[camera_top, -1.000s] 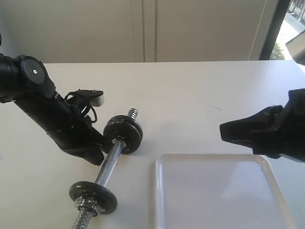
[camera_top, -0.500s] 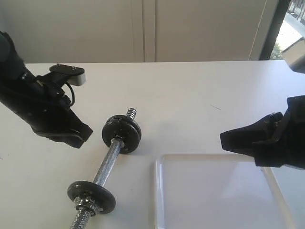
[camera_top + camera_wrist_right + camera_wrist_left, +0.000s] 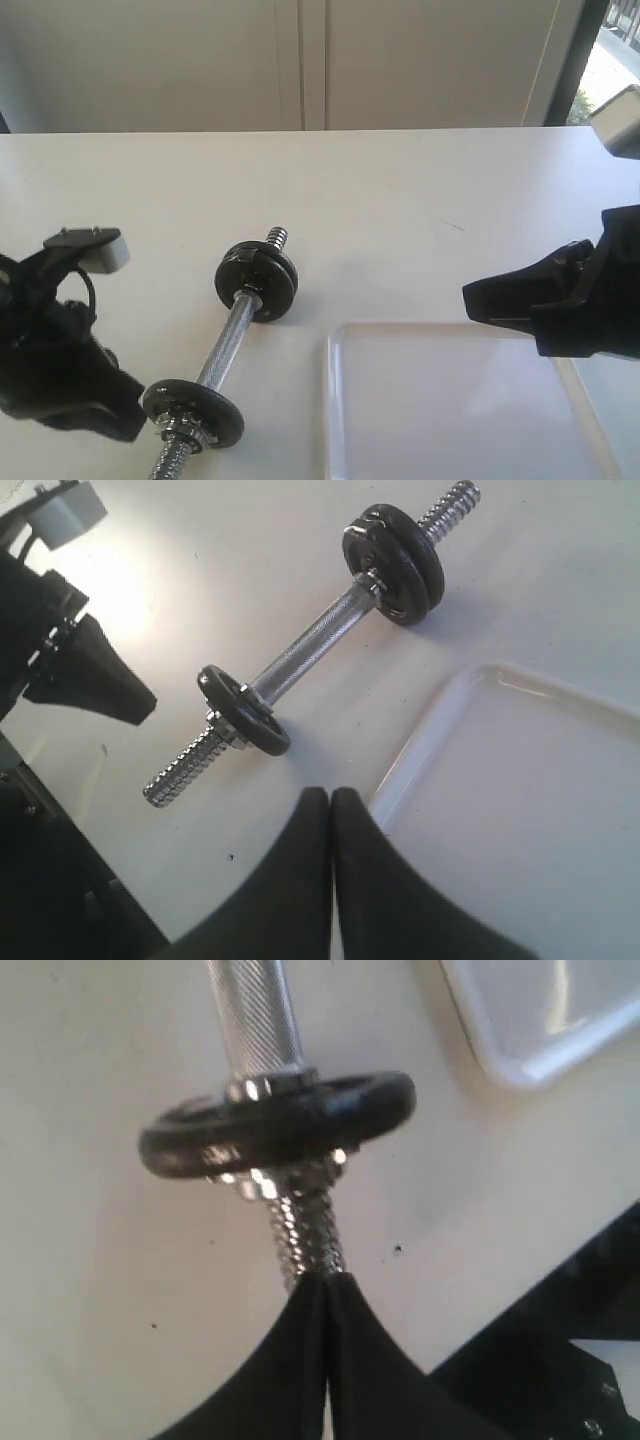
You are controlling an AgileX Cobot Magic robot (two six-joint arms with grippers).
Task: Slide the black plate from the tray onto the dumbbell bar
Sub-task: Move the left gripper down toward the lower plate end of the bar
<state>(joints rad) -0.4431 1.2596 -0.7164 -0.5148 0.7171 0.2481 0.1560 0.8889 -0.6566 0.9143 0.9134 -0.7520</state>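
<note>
Exterior view: dumbbell bar [image 3: 228, 345], black discs [image 3: 257, 281] fitted, lies beside tray [image 3: 450, 410]

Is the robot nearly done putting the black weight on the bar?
Looks nearly done. Done: no disc shows on the tray, as far as visible; the dumbbell bar carries two black discs at one end and one black disc with a nut at the other. In hand: nothing; the left gripper, shut, sits by that threaded end; the right gripper is shut too. Left: probably a little more work at that end.
</note>
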